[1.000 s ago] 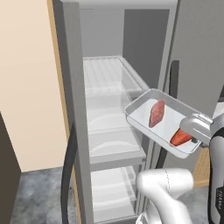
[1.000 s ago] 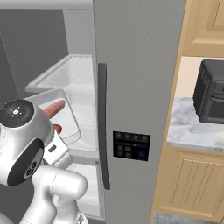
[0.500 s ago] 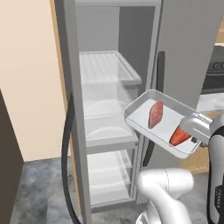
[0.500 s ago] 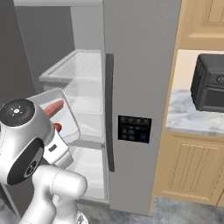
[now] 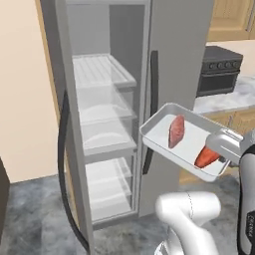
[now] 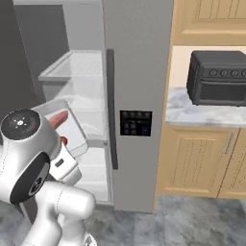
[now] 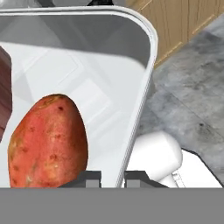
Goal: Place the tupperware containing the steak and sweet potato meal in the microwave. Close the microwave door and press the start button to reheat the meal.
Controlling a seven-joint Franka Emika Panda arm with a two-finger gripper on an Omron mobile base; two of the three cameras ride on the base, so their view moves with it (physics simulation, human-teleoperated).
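The tupperware [image 5: 167, 144] is a shallow whitish tray hanging in the air in front of the open fridge, tilted a little. The reddish steak [image 5: 176, 131] lies in its middle, and the orange sweet potato [image 5: 206, 156] lies by the gripped end. My gripper [image 5: 226, 149] is shut on the tray's right-hand rim. In the hand view the rim [image 7: 146, 74] runs down between the two fingertips [image 7: 89, 177], with the sweet potato [image 7: 48, 140] just left of them and the steak [image 7: 4, 92] at the left edge. The tupperware [image 6: 77, 129] also peeks out behind my arm in the right base view. The microwave and its door are out of view.
The grey fridge [image 5: 179, 55] stands with its left door [image 5: 62, 149] swung open, showing shelves [image 5: 102, 74]. To its right a marble counter [image 6: 202, 113] over wooden cabinets [image 6: 202, 158] carries a black countertop oven [image 6: 218, 78]. The floor is grey stone.
The whole picture has slid left, so the camera has moved right; the counter and black oven show more. The tupperware stays held the same way in front of the arm.
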